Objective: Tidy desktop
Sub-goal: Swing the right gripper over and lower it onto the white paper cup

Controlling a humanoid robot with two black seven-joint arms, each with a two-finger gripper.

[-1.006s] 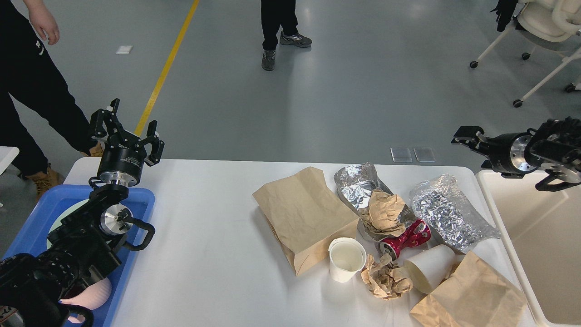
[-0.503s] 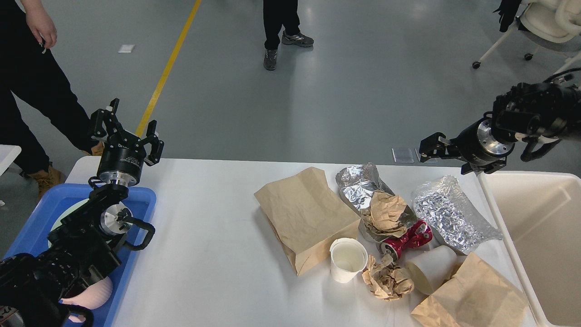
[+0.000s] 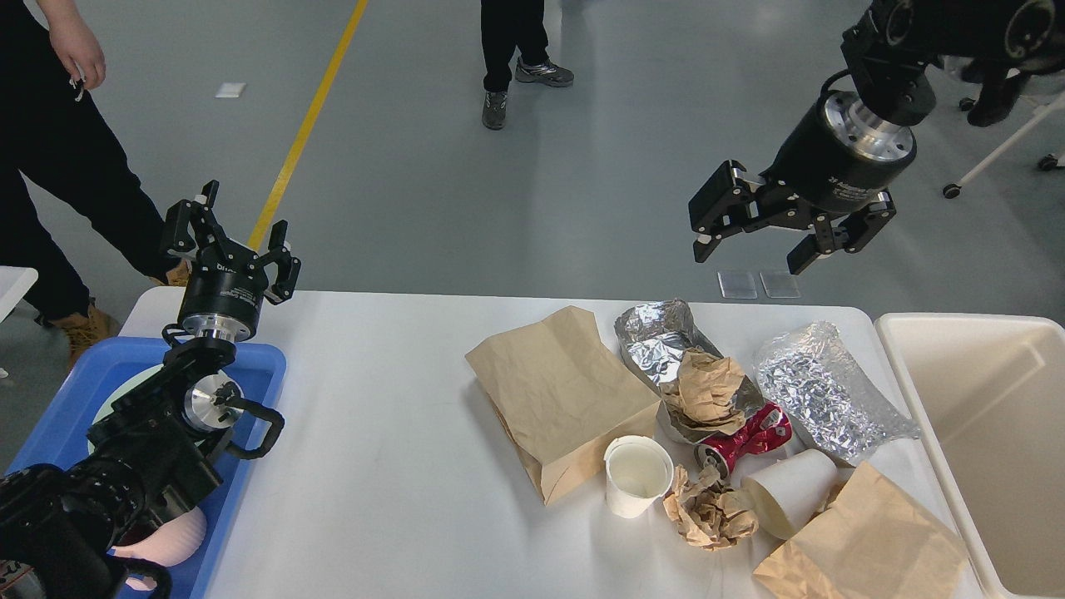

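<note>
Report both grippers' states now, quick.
Left gripper: open, holding nothing, above the blue tray.
Right gripper: open, holding nothing, raised beyond the desktop.

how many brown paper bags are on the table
2. One paper bag lies flat mid-table, left of the upright cup; the other lies at the near right corner by the cream bin. None look hidden.

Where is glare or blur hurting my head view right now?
Head view: sharp overall, no motion blur on the right gripper, jaws open; soft ceiling-light sheen on the grey floor; bright specular sparkle on the crinkled foil bag; the desktop is evenly lit with only faint shadows; left gripper crisp, open.
</note>
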